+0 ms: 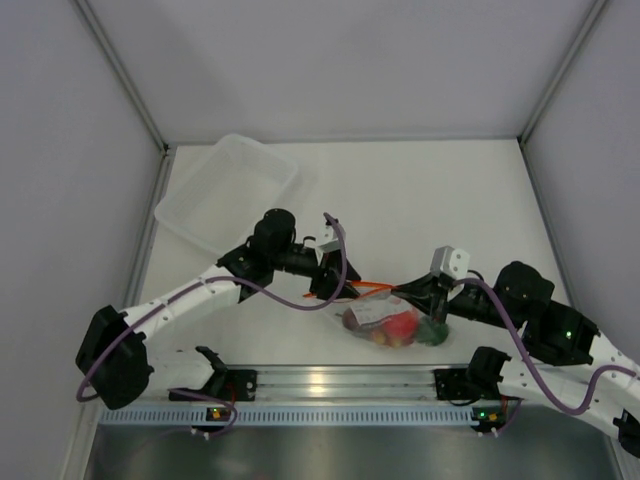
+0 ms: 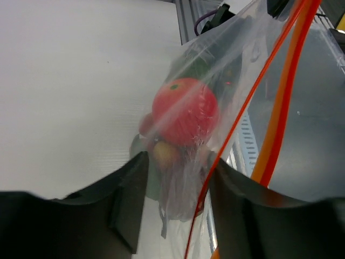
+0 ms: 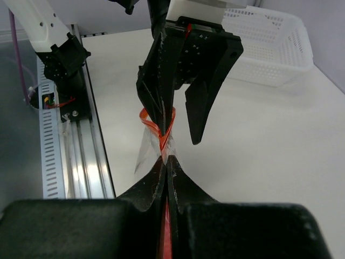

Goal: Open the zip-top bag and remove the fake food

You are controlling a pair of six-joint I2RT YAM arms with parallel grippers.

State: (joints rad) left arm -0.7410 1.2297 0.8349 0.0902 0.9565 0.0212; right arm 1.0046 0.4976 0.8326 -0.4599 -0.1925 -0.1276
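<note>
The zip-top bag (image 1: 378, 318) hangs between my two grippers just above the table, near the front rail. Its orange-red zip strip (image 1: 368, 289) stretches between them. The fake food sits in the bag: a red tomato (image 1: 401, 325), also in the left wrist view (image 2: 186, 110), and a green ball (image 1: 433, 332). My right gripper (image 1: 408, 293) (image 3: 167, 159) is shut on one end of the zip strip (image 3: 161, 136). My left gripper (image 1: 330, 287) (image 2: 178, 162) is open, with bag plastic and one thin strip line (image 2: 215, 162) between its fingers. The strip loops round one left finger (image 3: 159, 91).
The translucent rigid tub (image 1: 228, 190) stands at the back left, also in the right wrist view (image 3: 269, 48). The aluminium rail (image 1: 330, 380) with the arm bases runs along the near edge, just in front of the bag. White walls enclose the table.
</note>
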